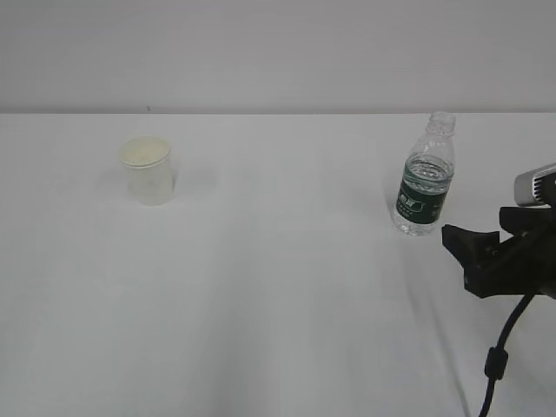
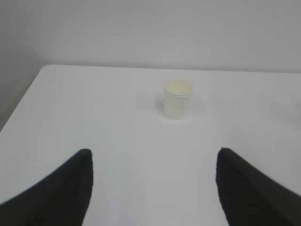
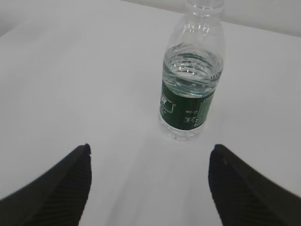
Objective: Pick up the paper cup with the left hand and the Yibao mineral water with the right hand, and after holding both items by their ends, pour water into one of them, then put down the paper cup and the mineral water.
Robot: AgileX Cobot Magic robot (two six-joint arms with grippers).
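The paper cup (image 1: 146, 172) stands upright on the left of the white table (image 1: 278, 295); in the left wrist view the paper cup (image 2: 178, 99) is well ahead of my left gripper (image 2: 154, 155), which is open and empty. The Yibao mineral water (image 1: 424, 178), capless with a dark green label, stands upright on the right. My right gripper (image 1: 473, 239) hovers just in front and to the right of it. Seen from the right wrist, the bottle (image 3: 190, 89) is a short way beyond my open, empty right gripper (image 3: 149, 148). Water (image 3: 192, 66) fills it to just above the label.
The table's far edge meets a plain grey wall (image 1: 278, 52). Its left corner and edge (image 2: 33, 89) show in the left wrist view. A black cable (image 1: 499, 356) hangs under the right gripper.
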